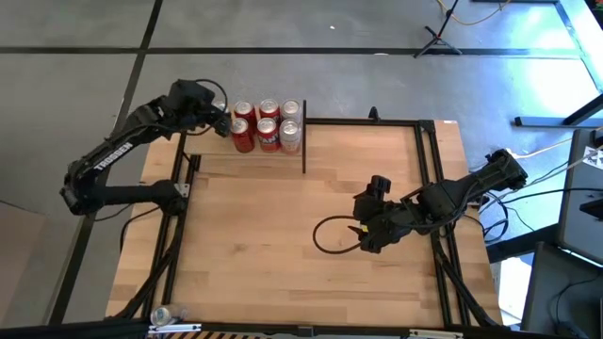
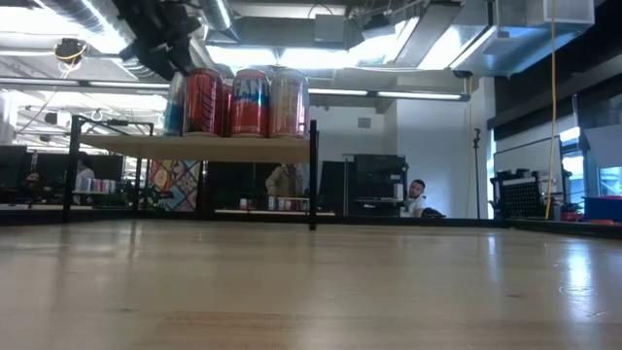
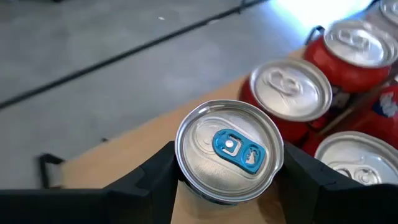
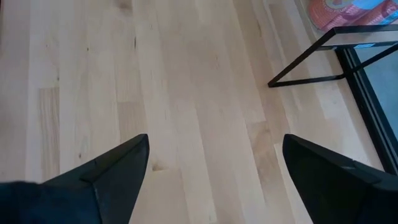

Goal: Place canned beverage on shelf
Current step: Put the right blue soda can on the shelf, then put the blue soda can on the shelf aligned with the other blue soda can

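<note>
A silver can with a blue tab sits between the fingers of my left gripper, at the left end of the can row on the shelf. In the low view this can shows beside the red cans, its bottom level with theirs; whether it rests on the board I cannot tell. Several red and silver cans stand upright along the shelf's far edge. My right gripper hangs open over the table's right half, with only bare wood between its fingers. My left gripper pinches the can's side wall just below its top rim, one finger on each side. The fingers slant down at it from the table's left side. The can stands upright, close to the nearest red can.
A black cable loop hangs above the tabletop by my right gripper. The shelf's black posts rise at its right end. A small silver thing lies at the near left corner. A person sits in the room beyond.
</note>
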Robot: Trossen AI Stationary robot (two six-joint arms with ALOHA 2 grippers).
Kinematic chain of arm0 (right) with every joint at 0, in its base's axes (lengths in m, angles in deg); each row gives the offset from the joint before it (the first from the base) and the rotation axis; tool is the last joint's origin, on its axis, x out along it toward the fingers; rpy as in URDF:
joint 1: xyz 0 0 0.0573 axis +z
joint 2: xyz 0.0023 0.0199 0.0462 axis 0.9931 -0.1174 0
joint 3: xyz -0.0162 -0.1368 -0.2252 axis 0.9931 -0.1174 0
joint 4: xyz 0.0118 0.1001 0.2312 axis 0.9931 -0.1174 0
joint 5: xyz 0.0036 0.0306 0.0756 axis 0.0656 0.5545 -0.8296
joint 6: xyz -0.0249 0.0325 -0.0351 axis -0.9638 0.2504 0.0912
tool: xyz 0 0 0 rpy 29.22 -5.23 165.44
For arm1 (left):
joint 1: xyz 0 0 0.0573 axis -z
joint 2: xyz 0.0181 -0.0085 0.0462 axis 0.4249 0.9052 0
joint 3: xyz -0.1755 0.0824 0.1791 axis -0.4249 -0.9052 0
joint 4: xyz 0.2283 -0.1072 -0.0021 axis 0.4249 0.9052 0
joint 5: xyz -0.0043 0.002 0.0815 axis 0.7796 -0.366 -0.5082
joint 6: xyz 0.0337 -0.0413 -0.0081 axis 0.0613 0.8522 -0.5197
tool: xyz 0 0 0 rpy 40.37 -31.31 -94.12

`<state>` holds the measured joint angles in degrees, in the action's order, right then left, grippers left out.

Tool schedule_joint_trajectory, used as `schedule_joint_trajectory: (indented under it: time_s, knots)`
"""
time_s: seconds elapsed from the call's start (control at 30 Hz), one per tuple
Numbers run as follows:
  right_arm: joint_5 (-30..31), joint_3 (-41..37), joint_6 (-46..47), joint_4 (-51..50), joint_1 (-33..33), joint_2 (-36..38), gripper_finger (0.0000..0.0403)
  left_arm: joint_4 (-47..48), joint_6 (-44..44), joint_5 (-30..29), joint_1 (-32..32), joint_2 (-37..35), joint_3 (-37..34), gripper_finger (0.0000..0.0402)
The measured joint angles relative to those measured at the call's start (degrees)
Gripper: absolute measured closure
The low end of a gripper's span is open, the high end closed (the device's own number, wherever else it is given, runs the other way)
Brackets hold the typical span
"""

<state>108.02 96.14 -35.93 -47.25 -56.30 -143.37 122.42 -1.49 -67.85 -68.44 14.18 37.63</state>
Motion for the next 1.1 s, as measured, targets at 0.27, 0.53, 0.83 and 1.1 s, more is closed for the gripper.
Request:
schedule_joint_trajectory:
  time_s: [0.27, 0.53, 0.83, 1.1]
  knots:
    - [0.0, 0.0, 0.1, 0.0, 0.0, 0.0, 0.0045, -3.8, 0.7, 2.3, -1.2, 0.1, -3.1, 0.0209]
    - [0.0, 0.0, 0.1, 0.0, 0.0, 0.0, 0.0045, -3.1, 1.4, 2.5, -1.2, -0.1, -3.1, 0.0152]
    - [0.0, 0.0, 0.1, 0.1, 0.0, 0.0, 0.0045, -2.1, 1.3, 3.2, -0.7, -1.1, -2.8, 0.009]
    - [-0.7, 0.0, -0.1, 0.2, 0.0, 0.0, 0.0045, 3.8, -0.4, 4.1, -0.6, -2.8, 4.1, 0.0089]
